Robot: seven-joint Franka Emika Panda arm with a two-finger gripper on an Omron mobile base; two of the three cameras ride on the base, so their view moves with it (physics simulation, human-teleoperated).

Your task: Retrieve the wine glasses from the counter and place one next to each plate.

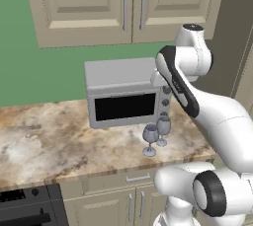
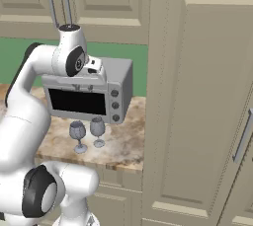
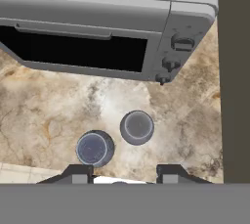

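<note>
Fingertips (image 3: 81, 173) of the gripper (image 3: 124, 174): two dark tips at the bottom of the hand view, set apart with nothing between them. Jaws parted, holding nothing. The hand looks straight down on the counter from well above, likely so as to line up over a glass before descending.

Nearer wine glass (image 3: 94, 148): seen from above as a round rim, close to the counter's front edge. In the left base view it (image 1: 150, 138) stands upright on its foot, in front of and a little left of its twin. Ungrasped.

Farther wine glass (image 3: 136, 127): upright, just beside the first and apart from it, near the lower right corner of the microwave. Also seen at (image 1: 163, 129). Ungrasped.

Counter (image 1: 44, 138): tan marbled stone top over beige cabinets; bears both glasses and the microwave. The pair stands together at the right end, the likely reason the arm is folded high over that spot.

Microwave (image 1: 123, 93): grey box with dark door, knobs at its right side, set back against the green wall (image 1: 29, 72).

Tall cabinet (image 2: 197, 96): beige panelled front to the right of the counter.

Status, as judged: neither glass has left the counter; the first pick is yet to be made. The nearer glass looks the easier approach, though the close spacing calls for care not to knock its neighbour.
</note>
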